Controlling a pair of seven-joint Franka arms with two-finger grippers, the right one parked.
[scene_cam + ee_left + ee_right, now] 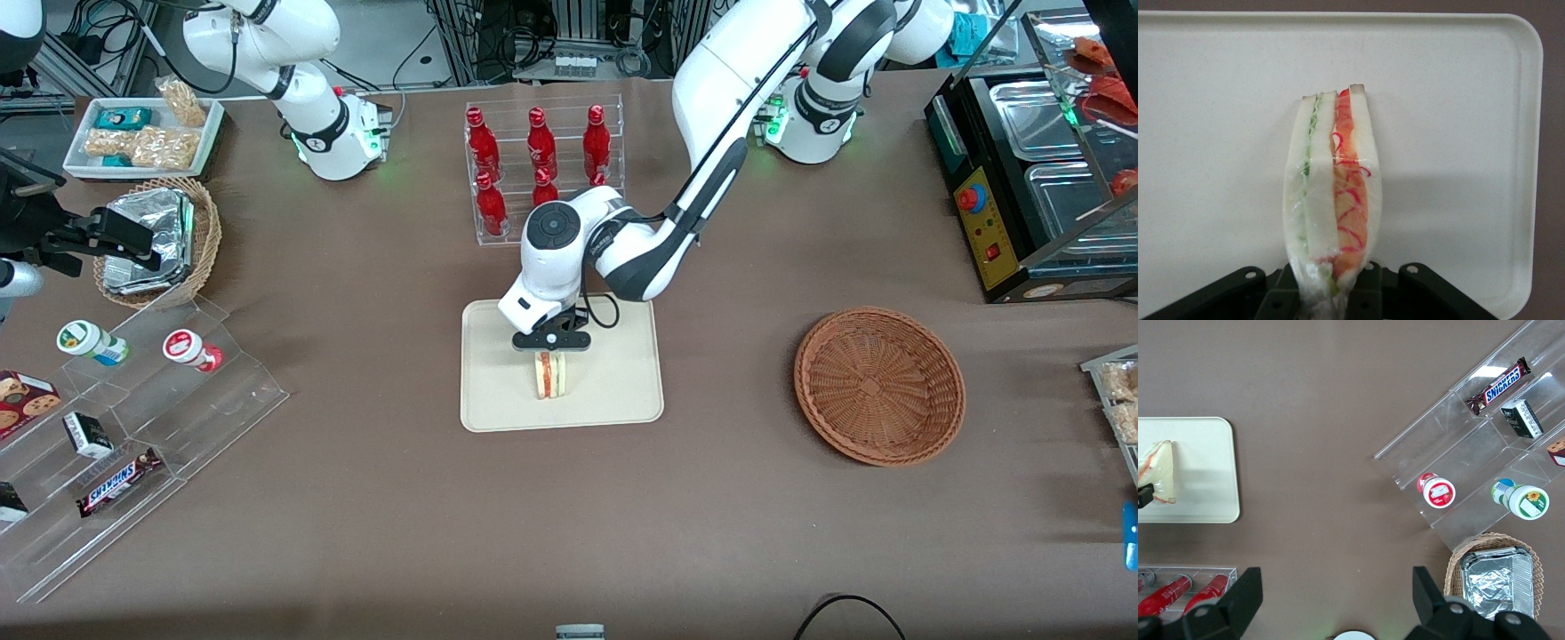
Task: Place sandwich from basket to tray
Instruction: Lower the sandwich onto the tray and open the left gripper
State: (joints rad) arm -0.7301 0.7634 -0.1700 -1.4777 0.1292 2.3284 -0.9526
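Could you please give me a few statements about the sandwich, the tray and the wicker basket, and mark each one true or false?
1. The pincer is shut on the sandwich over the tray. True.
2. The sandwich lies in the basket. False: the reddish-brown basket holds nothing; the sandwich is at the tray.
3. The sandwich stands on edge, its red and green filling layers showing. True.
4. The tray carries several other snacks besides the sandwich. False: only the sandwich is there.
5. The basket sits toward the working arm's end of the table from the tray. True.
6. The rack of red bottles stands nearer the front camera than the tray. False: it stands farther away.
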